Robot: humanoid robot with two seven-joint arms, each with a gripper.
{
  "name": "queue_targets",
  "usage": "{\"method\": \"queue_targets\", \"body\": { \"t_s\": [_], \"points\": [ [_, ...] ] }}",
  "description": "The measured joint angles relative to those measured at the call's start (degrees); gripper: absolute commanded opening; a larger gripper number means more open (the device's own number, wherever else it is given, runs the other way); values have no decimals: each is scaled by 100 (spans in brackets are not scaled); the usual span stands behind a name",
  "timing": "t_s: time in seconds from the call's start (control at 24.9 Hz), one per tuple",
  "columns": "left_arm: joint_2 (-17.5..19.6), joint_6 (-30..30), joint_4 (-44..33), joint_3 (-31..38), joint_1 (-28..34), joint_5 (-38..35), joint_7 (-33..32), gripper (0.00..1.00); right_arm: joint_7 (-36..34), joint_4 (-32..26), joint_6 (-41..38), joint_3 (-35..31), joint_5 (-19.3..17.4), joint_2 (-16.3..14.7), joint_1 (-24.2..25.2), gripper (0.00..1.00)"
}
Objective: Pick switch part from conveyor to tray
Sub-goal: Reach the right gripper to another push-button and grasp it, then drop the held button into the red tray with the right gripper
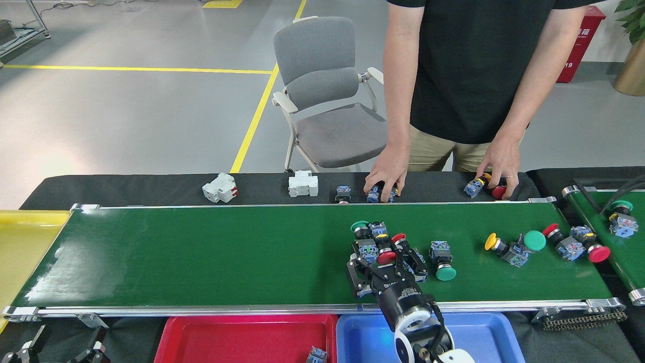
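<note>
one red box [579, 45], partial digits "19"

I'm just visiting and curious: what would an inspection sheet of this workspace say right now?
Surface: conveyor, glossy green.
Job's things: cluster of switch parts on the belt; red tray holds one part.
Clutter: blue tray; yellow tray; white breakers behind the belt.
Grippers: right gripper at the cluster, grip unclear; left gripper low, unclear.
Cables: black cables far right.
Surroundings: person's hands sorting parts; grey chair.
</note>
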Motion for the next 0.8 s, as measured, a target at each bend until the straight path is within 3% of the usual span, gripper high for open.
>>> {"method": "queue_targets", "body": {
  "t_s": [0.12,0.16,0.2,0.24,0.6,0.8],
  "points": [
    [0,0,0,-1,0,0,0,100,81,-100,-1075,374,13,0,360,55],
    [0,0,-1,-3,0,0,0,100,91,-99,-1274,514,19,0,453,68],
    [0,0,-1,-3,0,0,0,100,112,-97,-1431,653,22,0,533,89],
    [0,-1,-2,-4,0,0,0,100,144,-87,-1515,757,23,1,574,96],
    [0,-9,-23,-14,0,0,0,100,450,-22,-1738,832,7,54,573,98],
    [-3,-22,-32,-14,1,0,0,100,480,-361,-870,43,5,372,240,96]
  ]
}}
